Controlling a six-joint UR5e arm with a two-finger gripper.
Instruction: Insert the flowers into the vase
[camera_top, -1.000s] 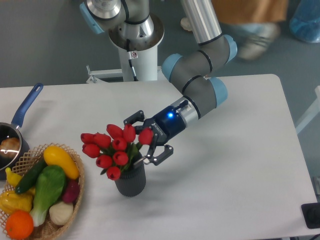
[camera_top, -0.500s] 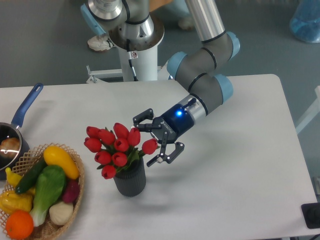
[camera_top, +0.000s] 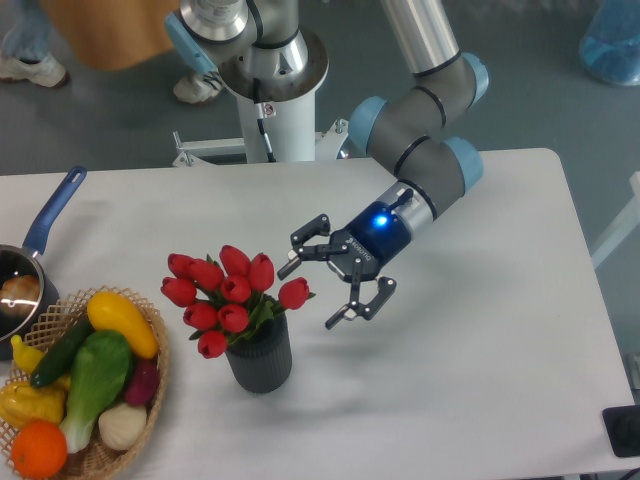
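Note:
A bunch of red tulips (camera_top: 228, 295) stands with its stems inside the dark grey ribbed vase (camera_top: 261, 362) at the table's front middle. The buds lean out to the left and above the mouth. My gripper (camera_top: 312, 295) is open and empty, just to the right of the flowers and a little above the vase. Its fingers do not touch the tulips. A blue light glows on the wrist.
A wicker basket (camera_top: 152, 382) of toy vegetables and fruit sits at the front left. A blue-handled saucepan (camera_top: 40, 240) lies at the left edge. The robot base (camera_top: 272, 90) stands at the back. A person moves behind the table.
My gripper has drawn back from the flowers to the right, still open. The tulips stay in the vase and have settled a little.

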